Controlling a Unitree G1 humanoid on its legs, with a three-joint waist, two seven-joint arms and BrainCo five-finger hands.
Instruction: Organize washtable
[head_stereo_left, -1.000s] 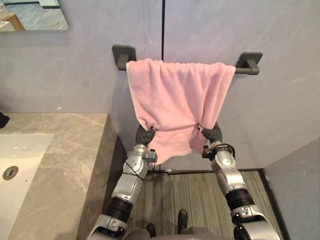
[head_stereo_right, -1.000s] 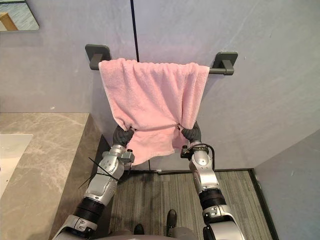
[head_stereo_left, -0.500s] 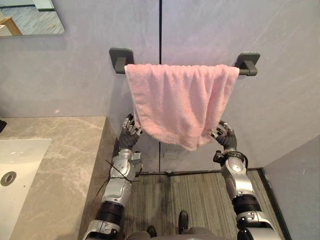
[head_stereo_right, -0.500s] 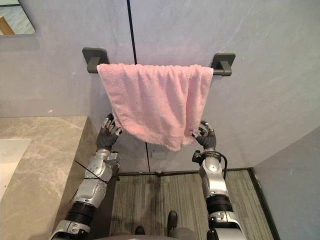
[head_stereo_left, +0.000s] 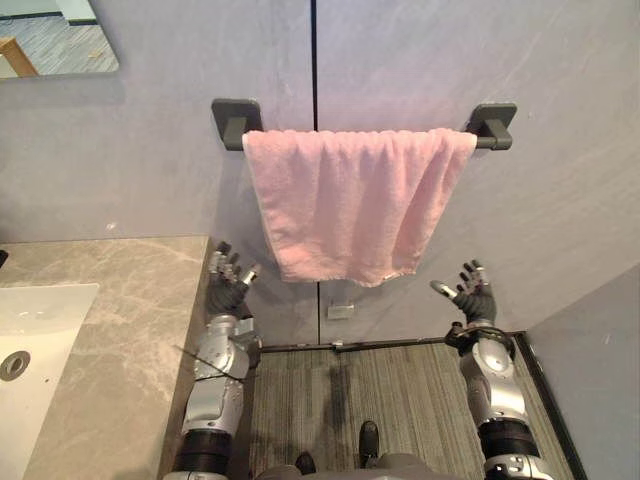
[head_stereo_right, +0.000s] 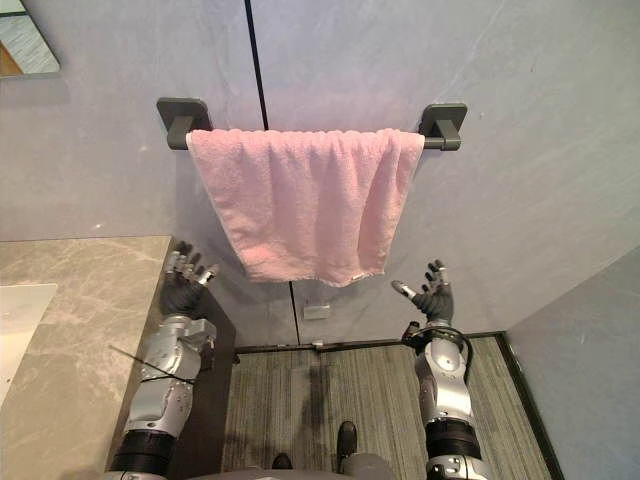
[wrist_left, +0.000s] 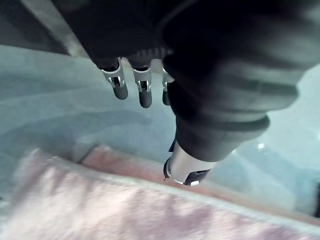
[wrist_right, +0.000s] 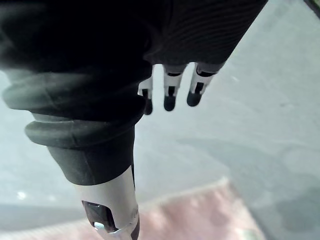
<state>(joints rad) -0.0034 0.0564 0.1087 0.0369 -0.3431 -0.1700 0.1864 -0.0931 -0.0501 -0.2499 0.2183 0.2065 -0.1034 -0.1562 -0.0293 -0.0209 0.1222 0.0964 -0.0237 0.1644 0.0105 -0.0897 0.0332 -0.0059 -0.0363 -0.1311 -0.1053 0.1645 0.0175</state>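
Towel (head_stereo_left: 355, 205) is hanging over the wall rail (head_stereo_left: 488, 130), spread between its brackets, lower edge dangling free. Left hand (head_stereo_left: 228, 293) is hovering below the towel's left corner, just beside the counter (head_stereo_left: 130, 320), fingers spread and holding nothing. Right hand (head_stereo_left: 475, 302) is hovering below and to the right of the towel's right edge, fingers likewise spread, apart from the cloth.

The towel (head_stereo_left: 355, 205) hangs over the rail (head_stereo_right: 441, 142) on the wall at 12 o'clock. The counter (head_stereo_left: 130, 330) lies at 8 o'clock, with the sink (head_stereo_left: 40, 340) set in it at 9 and the mirror (head_stereo_left: 50, 35) at 11. The left hand (head_stereo_left: 228, 288) is at 7, beside the counter's edge, and the right hand (head_stereo_left: 470, 297) at 4, both below the towel and apart from it.
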